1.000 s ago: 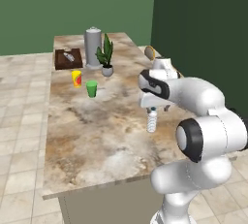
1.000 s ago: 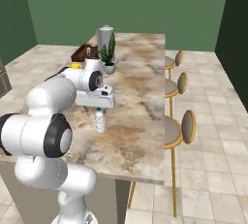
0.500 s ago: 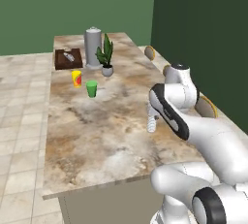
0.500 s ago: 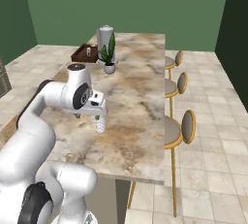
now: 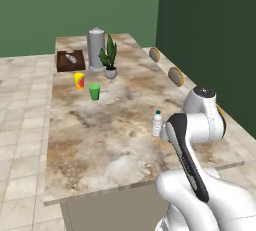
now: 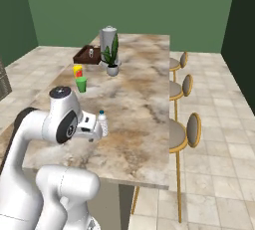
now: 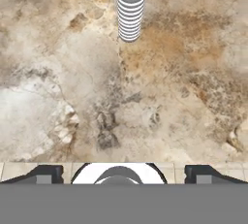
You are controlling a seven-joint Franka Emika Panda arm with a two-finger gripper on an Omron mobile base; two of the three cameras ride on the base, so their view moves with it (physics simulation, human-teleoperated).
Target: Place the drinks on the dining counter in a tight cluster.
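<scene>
water bottle free on the counter

the small clear water bottle [image 5: 157, 123] stands upright on the marbled counter [image 5: 100, 135], toward the robot's end. the hand [image 7: 123, 172] sits back from it, fingers [image 7: 44, 173] spread wide, holding and touching nothing. green cup [image 5: 94, 91] stands well apart.

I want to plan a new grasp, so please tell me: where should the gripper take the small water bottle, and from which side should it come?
Grip the water bottle around its ribbed middle, below the blue cap. It stands upright and alone on the dining counter, so a level approach from the robot's side looks best, the open gripper closing across the round body.
</scene>
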